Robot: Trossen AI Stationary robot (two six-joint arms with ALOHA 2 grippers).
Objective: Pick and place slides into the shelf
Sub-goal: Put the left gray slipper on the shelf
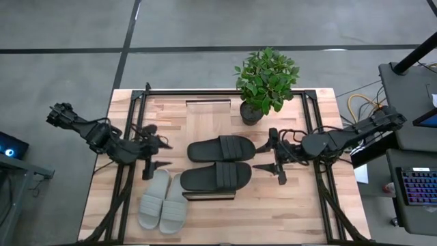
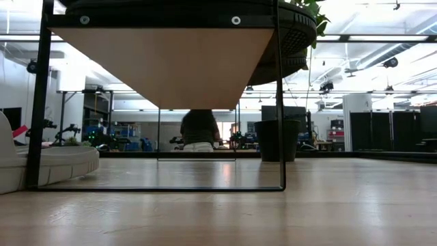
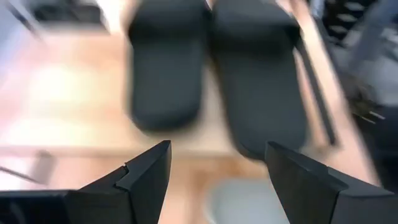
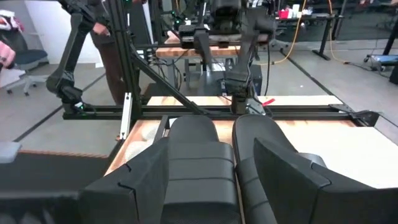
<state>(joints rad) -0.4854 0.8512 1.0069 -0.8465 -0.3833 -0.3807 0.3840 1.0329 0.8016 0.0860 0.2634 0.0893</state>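
Two black slides (image 1: 220, 148) (image 1: 215, 176) lie side by side on their soles across the shelf's wooden top (image 1: 208, 104) in the middle of the table. The low view shows the shelf's plank (image 2: 164, 65) from below. A pale grey pair (image 1: 164, 201) rests sole-down on the table, left of the shelf and nearer the front edge. My left gripper (image 1: 161, 154) hovers open to the left of the black slides, above the grey pair's far end. My right gripper (image 1: 261, 156) hovers open to the right of the black slides (image 4: 196, 162), pointing at them.
A leafy plant in a dark pot (image 1: 263, 82) stands at the far edge, right of the shelf. Dark frame rails (image 1: 130, 137) (image 1: 317, 137) run along both table sides. Bare wood (image 1: 273, 212) lies at the near right. A person (image 4: 102, 25) stands beyond the table.
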